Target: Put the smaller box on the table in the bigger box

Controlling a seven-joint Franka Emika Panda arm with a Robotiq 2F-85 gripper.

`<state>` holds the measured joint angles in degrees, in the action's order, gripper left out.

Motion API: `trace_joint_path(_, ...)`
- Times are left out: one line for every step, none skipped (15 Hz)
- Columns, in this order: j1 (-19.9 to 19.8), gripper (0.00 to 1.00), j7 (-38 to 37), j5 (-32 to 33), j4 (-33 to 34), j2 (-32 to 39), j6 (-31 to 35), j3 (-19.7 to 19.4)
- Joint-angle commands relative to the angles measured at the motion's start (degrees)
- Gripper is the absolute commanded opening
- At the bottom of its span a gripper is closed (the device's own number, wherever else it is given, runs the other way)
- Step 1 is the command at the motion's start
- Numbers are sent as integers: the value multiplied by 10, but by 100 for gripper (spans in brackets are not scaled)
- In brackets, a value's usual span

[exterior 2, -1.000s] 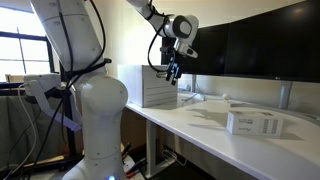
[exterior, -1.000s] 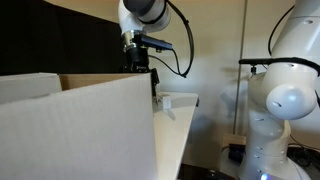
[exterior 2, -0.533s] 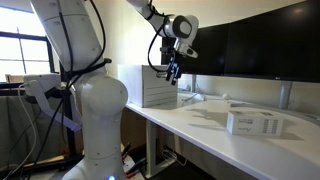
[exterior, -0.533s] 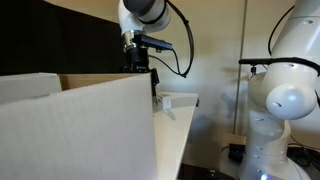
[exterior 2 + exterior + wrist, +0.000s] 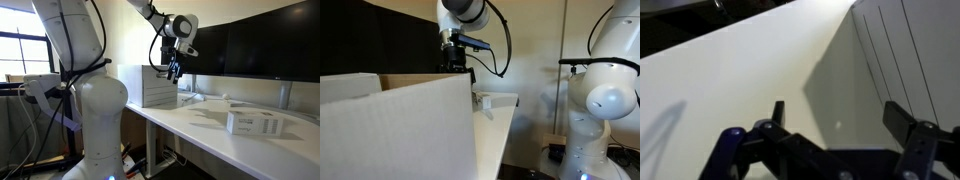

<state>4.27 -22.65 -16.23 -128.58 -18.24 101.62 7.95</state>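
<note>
Office-like room, dark monitors (image 5: 250,45) along the far wall, a bright window (image 5: 15,50) off to one side. White table (image 5: 200,128) runs along under the monitors.

Bigger box (image 5: 150,88) stands on the table's far end in an exterior view; seen from the opposite end, its pale wall (image 5: 410,130) fills the foreground, with a strip of brown inner edge showing behind the flap.

Smaller box (image 5: 252,123) lies flat on the table, well apart from the bigger box, nothing touching it. A small white carton (image 5: 498,100) beyond the big box's wall looks like the same item; lettering too small to read.

Tool (image 5: 835,108): wrist view shows both fingers (image 5: 777,112) spread wide, with nothing between them. Below them is a pale flat surface, ribbed lines to one side.

In both exterior views the tool hangs at the top of the bigger box, near the rim on the smaller box's side. Fingertips there are too small to make out. White arm base (image 5: 90,110) stands beside the table.
</note>
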Motion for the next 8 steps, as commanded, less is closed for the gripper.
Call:
trace_joint_path(2,100,7,13,69,60,37,10)
trace_joint_path(3,100,5,13,87,73,56,11)
trace_joint_path(4,100,1,13,103,86,69,13)
trace_joint_path(5,100,0,20,115,97,93,15)
trace_joint_path(6,100,-4,32,129,110,119,17)
trace_joint_path(7,100,-8,46,138,121,146,18)
trace_joint_path(9,100,-4,67,150,131,166,19)
trace_joint_path(10,100,-3,85,158,140,189,20)
